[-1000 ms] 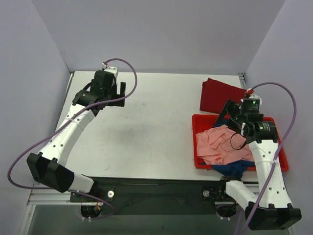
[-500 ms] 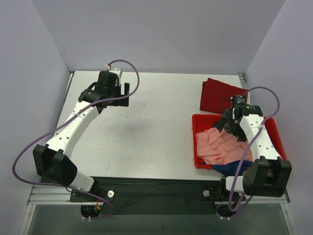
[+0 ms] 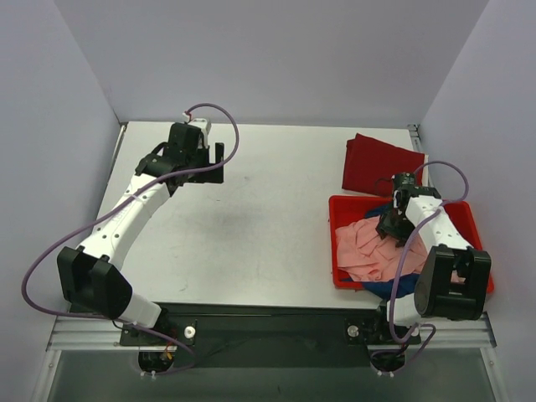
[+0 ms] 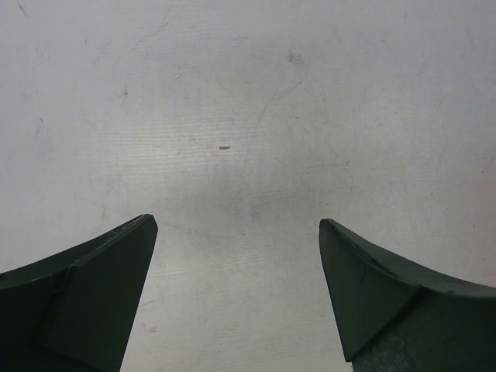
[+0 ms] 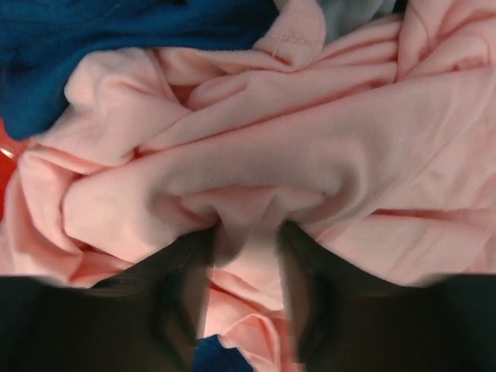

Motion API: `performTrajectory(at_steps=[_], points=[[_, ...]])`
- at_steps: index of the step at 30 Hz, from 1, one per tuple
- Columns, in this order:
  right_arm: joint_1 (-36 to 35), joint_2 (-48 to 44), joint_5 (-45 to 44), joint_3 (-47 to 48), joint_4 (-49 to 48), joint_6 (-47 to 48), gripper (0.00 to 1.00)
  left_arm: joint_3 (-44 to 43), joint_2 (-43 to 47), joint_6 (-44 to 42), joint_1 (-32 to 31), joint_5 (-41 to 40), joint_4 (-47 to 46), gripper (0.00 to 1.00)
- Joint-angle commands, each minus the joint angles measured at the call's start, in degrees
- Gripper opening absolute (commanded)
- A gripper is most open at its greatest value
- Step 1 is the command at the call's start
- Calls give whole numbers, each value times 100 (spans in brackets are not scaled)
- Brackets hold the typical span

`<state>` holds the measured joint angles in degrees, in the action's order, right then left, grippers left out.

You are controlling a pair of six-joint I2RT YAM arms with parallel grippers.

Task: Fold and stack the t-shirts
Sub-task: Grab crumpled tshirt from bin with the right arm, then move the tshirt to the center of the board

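Three t-shirts show, one barely. The navy blue t-shirt [image 3: 394, 287] pokes out at the near edge of the red tub [image 3: 466, 216], mostly buried under the crumpled salmon-pink t-shirt [image 3: 365, 248]. The right gripper [image 5: 244, 232], whose fingers are blurred in the wrist view, is narrowed onto a pink fold. Beyond the tub, the dark red t-shirt [image 3: 377, 163] lies folded on the table [image 3: 251, 209]. Far left, the left gripper [image 4: 236, 232] hangs over the tabletop with its jaws spread wide.

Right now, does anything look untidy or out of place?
Yes. The salmon-pink t-shirt lies crumpled in the red tub, and the navy blue t-shirt under it spills over the tub's near rim. Only the dark red t-shirt lies folded on the table.
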<state>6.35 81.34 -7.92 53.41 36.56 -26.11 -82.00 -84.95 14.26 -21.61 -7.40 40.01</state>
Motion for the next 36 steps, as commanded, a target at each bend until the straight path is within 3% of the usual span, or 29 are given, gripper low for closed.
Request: performTrajectory(at_steps=[1, 4, 10, 14, 18, 22, 26, 30, 36], points=[[42, 66, -34, -41, -113, 44, 32, -80, 110, 42, 60, 98, -222, 97], [51, -82, 36, 90, -52, 44, 0, -106, 110, 24, 95, 107, -186, 97], [59, -767, 203, 1135, 764, 44, 0, -194, 198, 68, 200, 107, -134, 97], [-46, -1199, 318, 2723, 1020, 88, 0, -378, 285, 339, 402, 439, -82, 97], [-599, -1480, 309, 3763, 460, 334, 0, -501, 356, 972, 841, 740, -29, 97], [-1398, -1472, 484, 4475, -261, 326, 0, -458, 496, 1053, 1000, 880, -81, 97], [-2347, -1060, 678, 5143, -869, 448, 0, -414, 672, 895, 1149, 881, -11, 97], [-3742, -61, 696, 6302, -1036, 721, 0, -344, 874, 868, 1343, 845, 60, 97], [-4668, 996, 985, 8000, -1159, 818, 0, -168, 1278, 877, 1633, 645, 156, 97]])
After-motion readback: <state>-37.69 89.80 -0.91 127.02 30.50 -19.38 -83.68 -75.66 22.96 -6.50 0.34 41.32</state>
